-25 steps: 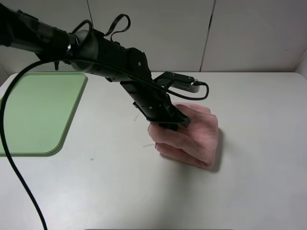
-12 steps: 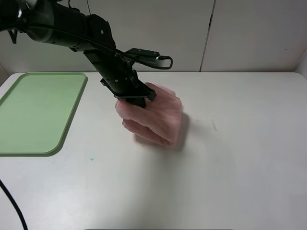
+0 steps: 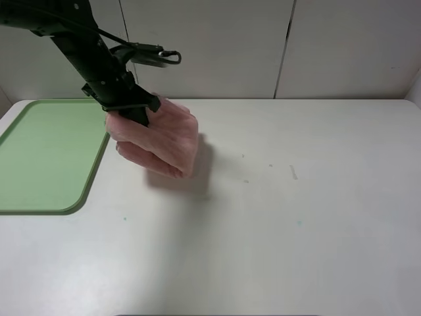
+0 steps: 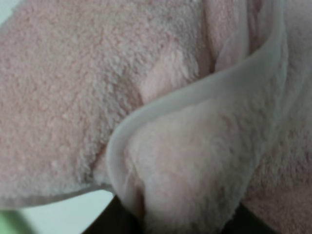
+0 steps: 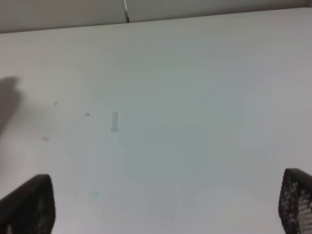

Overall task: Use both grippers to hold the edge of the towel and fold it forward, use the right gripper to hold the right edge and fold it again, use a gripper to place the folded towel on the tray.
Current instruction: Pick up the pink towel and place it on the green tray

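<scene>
The folded pink towel (image 3: 161, 138) hangs from my left gripper (image 3: 131, 113), lifted above the table just right of the green tray (image 3: 46, 155). The left gripper is shut on the towel's upper left part. In the left wrist view the towel (image 4: 146, 97) fills the frame, with its hemmed edge curling across, and dark finger bases show at the bottom. My right gripper (image 5: 165, 204) is out of the exterior high view; in the right wrist view its fingertips (image 5: 29, 202) stand wide apart over bare table, open and empty.
The white table (image 3: 296, 217) carries only small specks and a bit of tape (image 5: 114, 122). The tray lies at the table's left edge, nothing on it. A white panelled wall (image 3: 283, 46) runs along the back.
My left gripper has carried the towel left and a little back across the table, from the centre to beside the tray's right edge. The towel stays gripped.
</scene>
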